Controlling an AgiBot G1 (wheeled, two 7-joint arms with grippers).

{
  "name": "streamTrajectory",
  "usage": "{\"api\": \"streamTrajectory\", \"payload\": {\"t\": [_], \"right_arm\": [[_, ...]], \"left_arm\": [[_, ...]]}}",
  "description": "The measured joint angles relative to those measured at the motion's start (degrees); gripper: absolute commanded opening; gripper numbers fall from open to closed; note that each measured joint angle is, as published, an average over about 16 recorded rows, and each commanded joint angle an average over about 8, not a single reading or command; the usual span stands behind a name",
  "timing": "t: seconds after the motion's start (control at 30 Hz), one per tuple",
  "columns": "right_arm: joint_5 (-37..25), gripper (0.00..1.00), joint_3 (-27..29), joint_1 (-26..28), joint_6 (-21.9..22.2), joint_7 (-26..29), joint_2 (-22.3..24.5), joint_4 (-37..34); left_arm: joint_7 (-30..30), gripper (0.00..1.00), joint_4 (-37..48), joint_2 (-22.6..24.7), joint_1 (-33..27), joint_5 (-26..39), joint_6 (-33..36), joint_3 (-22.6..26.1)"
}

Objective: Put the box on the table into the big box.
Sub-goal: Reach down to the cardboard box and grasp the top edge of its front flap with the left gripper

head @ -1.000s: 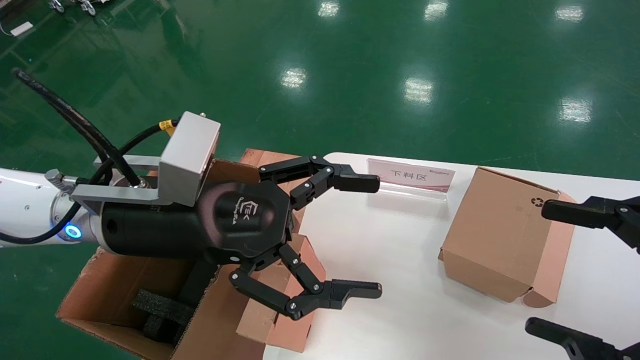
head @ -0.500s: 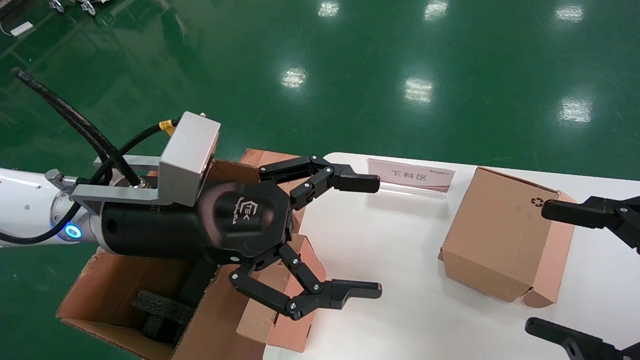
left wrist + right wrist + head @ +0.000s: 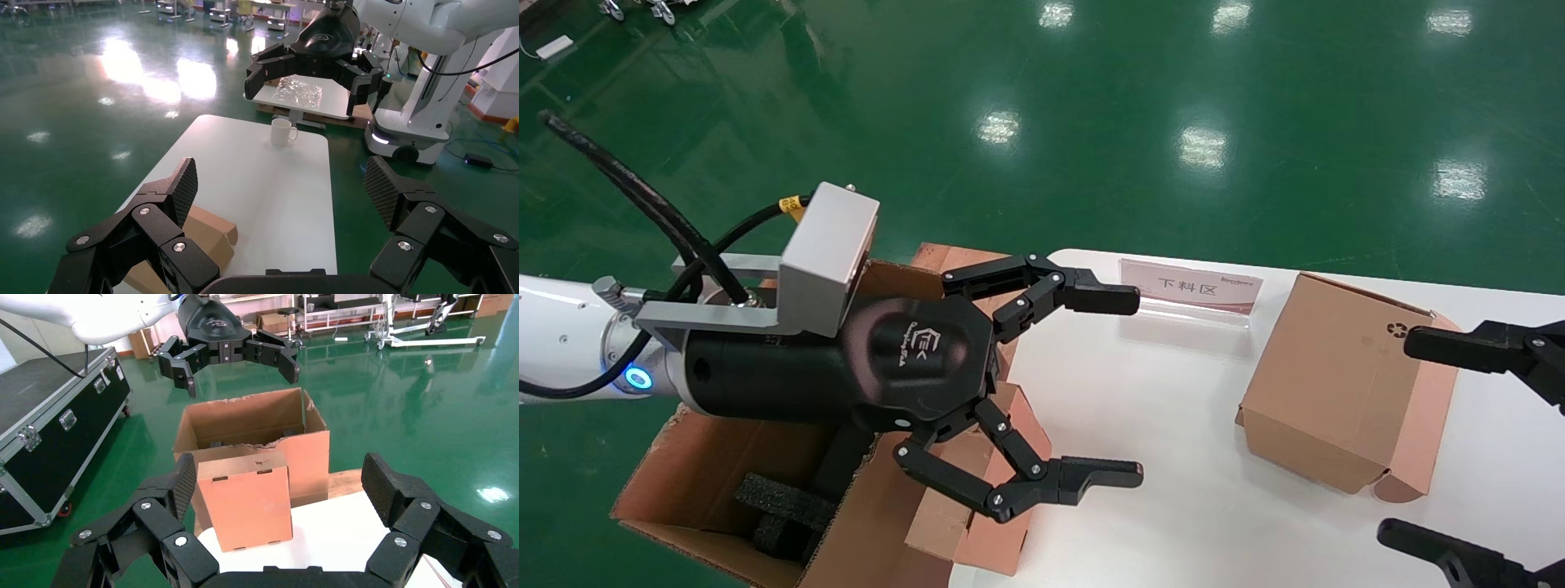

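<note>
Head view: the left gripper [image 3: 1120, 385] is hovering with fingers spread wide and empty above the left end of the table [image 3: 1173, 457]. The box [image 3: 977, 506] is standing under it at the table's edge, touching the big box [image 3: 707, 482]. A marked box [image 3: 1344, 384] is sitting near the right gripper [image 3: 1434, 441], which is also spread and empty.

Left wrist view: a cup [image 3: 281, 131] is sitting on the far end of the near table.

Right wrist view: the box is standing upright, the big box open behind it.

This is judged the approach step; next, the left gripper needs lowering to straddle the box's sides, then closing.
</note>
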Motion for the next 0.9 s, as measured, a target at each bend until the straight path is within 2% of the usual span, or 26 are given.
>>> {"api": "streamTrajectory", "payload": {"t": [0.9], "right_arm": [[0.00, 1.00, 0.00, 0.00, 0.00, 0.00, 0.00, 0.00]], "left_arm": [[0.00, 1.00, 0.00, 0.00, 0.00, 0.00, 0.00, 0.00]]}}
